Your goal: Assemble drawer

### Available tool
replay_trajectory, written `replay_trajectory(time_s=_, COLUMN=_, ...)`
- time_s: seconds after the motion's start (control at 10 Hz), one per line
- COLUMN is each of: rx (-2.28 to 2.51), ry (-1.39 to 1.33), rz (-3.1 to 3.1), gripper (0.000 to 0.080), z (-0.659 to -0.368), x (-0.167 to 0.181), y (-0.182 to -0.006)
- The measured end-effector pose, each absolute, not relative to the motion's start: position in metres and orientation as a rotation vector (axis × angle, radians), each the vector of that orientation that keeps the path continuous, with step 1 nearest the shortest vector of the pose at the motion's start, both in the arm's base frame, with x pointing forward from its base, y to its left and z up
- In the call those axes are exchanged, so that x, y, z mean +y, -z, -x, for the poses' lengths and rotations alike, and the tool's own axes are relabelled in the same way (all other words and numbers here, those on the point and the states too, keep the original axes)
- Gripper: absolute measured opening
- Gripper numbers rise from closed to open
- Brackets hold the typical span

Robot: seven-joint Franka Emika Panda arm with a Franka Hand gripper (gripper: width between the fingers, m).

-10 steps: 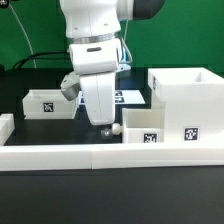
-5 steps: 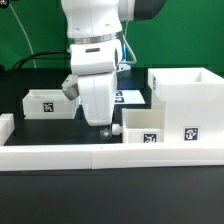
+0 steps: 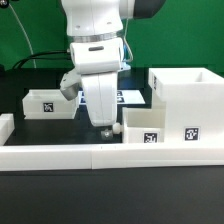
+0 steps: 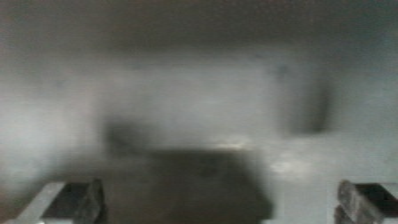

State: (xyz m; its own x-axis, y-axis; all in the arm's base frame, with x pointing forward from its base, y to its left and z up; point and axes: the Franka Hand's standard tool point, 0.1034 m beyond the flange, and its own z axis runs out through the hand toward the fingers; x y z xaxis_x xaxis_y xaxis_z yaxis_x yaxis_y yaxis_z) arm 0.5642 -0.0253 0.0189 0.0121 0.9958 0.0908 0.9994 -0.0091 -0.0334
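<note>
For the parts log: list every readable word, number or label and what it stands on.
None readable. Wordless black-and-white square tags mark the shallow white plastic tray at the exterior view's left, the knobbed white tray, the tall hollow white housing, the marker board.
Wrist view: blurred.

A: How many drawer parts do you count?
B: Three: one tall hollow housing (image 3: 185, 92) and two shallow trays, the left tray (image 3: 60, 97) and the middle tray (image 3: 138, 122).
A: Knobs?
B: Only one knob (image 3: 113, 128) shows.
A: Square tags on those parts?
B: Four, one on each tray and two on the housing.
A: And the rig?
B: One arm (image 3: 95, 30) with one gripper (image 3: 103, 125). The blurred wrist view shows two fingers (image 4: 71, 200). There is one marker board (image 3: 128, 96), its tags too hidden to count, and one long border wall (image 3: 60, 155).
</note>
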Motion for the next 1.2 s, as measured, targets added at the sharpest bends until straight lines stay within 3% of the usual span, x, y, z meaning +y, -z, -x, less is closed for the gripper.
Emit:
replay_trajectory(time_s=0.4, rx=-2.116, ry=0.065, rz=2.206, gripper=0.0649, z=-0.571, x=-0.003, y=-0.022)
replay_trajectory(time_s=1.2, rx=-2.086, ry=0.056, rz=2.264, gripper=0.0649, z=-0.566, x=-0.013, y=-0.022)
